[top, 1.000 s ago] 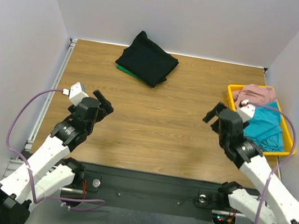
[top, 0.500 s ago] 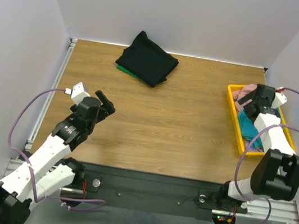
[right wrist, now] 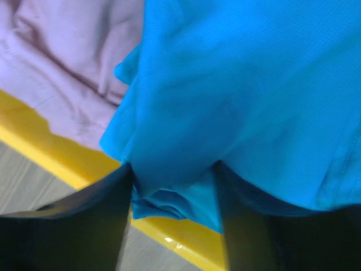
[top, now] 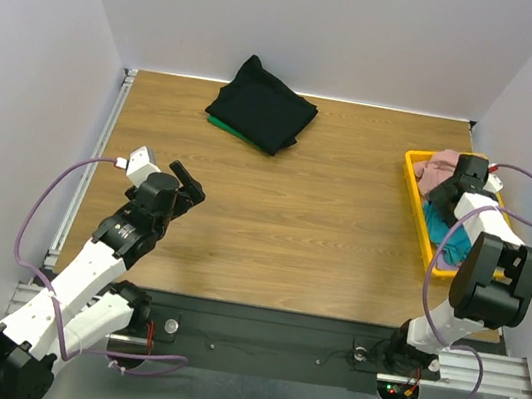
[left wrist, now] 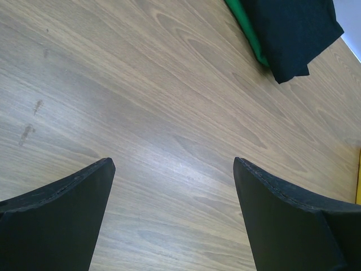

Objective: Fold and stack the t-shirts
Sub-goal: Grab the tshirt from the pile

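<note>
— Where's your right gripper (top: 446, 193) at the moment?

— I've got it down in the yellow plastic tray (top: 416, 208) at the right edge of the brown wood-grain table (top: 294, 214). On my right wrist camera the right gripper (right wrist: 172, 169) has its two dark fingers (right wrist: 101, 214) on either side of a bunched fold of the teal soft-fabric t-shirt (right wrist: 254, 101). The jaws are partly closed and the cloth fills the gap, touching both fingers. I cannot tell from here whether they actually pinch it.

— What else is in the tray?

— A crumpled dusty pink fabric t-shirt (right wrist: 67, 68) lies just beside the teal one, toward the far end, and the two touch. From overhead the pink one (top: 440, 166) is partly hidden by my arm. The teal one (top: 449, 247) shows below the gripper, near the tray's front end.

— And the left gripper (top: 186, 183)?

— It hovers over bare wood on the left of the table, well apart from any shirt. Its wrist view shows the left gripper (left wrist: 172, 164) with jaws wide open and nothing between them.

— Anything already folded?

— A folded black fabric t-shirt (top: 264, 106) lies at the far edge of the table. It rests on a green fabric t-shirt (top: 219, 123), of which only a thin edge shows. My left wrist camera catches both at its top edge, the black (left wrist: 293, 28) over the green (left wrist: 251, 34).
</note>
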You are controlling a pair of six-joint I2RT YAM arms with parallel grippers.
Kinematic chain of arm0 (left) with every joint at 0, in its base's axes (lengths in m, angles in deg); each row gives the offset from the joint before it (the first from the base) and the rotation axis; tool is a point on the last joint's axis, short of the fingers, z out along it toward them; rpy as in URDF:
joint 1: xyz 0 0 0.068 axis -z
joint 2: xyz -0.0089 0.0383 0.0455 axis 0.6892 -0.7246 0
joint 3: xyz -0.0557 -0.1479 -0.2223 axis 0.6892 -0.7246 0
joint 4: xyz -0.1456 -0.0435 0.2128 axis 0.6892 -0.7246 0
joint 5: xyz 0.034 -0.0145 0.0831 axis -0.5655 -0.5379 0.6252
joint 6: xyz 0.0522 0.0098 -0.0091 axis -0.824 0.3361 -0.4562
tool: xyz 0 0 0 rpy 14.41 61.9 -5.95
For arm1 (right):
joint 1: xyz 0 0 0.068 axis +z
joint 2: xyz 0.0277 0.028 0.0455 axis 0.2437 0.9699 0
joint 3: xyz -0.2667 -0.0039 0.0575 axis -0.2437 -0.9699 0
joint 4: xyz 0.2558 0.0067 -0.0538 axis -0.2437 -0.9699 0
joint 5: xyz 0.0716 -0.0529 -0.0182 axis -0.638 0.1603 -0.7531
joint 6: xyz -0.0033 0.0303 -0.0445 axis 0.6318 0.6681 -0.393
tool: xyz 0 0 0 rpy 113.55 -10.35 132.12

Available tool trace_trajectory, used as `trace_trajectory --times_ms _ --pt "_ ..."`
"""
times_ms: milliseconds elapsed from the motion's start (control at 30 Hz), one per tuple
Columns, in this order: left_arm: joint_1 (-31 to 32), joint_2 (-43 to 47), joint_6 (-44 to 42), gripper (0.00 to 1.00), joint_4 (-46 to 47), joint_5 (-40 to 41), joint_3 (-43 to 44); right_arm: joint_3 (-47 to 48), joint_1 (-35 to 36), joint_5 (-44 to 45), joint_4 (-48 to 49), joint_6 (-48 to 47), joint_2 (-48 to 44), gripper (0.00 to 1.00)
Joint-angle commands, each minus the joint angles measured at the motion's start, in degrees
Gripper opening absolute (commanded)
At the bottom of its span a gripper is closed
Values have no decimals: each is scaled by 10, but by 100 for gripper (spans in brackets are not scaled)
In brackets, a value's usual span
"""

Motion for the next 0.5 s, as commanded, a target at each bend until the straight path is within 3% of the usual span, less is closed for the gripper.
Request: trace_trajectory --times_ms 0,33,67,100,233,467 --pt "3 2 -2 99 12 14 -5 22 -7 5 7 -1 15 48" --pt "2 2 -3 99 12 14 -3 22 -8 7 7 1 16 32" --pt "3 2 -2 99 11 15 -3 21 -7 7 7 1 10 21" --pt "3 2 -2 99 11 15 -3 21 -8 7 7 1 10 21" --pt "3 3 -1 98 10 16 -3 23 -8 13 6 -10 -28 0" --pt "3 4 -4 98 13 13 -3 26 -9 33 -2 -41 -155 0"
